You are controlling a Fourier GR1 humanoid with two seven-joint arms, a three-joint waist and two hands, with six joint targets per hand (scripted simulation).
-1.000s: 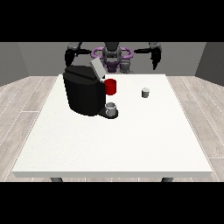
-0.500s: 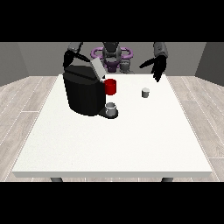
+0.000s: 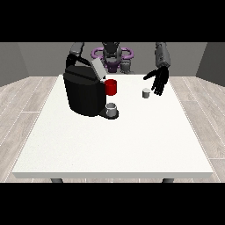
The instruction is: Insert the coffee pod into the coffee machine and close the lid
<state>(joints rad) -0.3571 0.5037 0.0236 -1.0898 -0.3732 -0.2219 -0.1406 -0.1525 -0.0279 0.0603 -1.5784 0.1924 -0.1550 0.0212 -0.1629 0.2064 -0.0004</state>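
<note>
The hand at the view's right (image 3: 158, 80) has dropped lower — fingers spread, empty, just beside the coffee pod (image 3: 146, 92).

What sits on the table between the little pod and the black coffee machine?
Nothing. In the front view, only bare white table shows between the pod and the coffee machine. The machine's red part juts toward the pod.

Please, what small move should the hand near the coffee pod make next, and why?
Probably it should come down a little toward the coffee pod and close round it. The hand at the view's right hangs open just beside and above the pod, which stands alone on the table, and the coffee machine has its lid raised.
</note>
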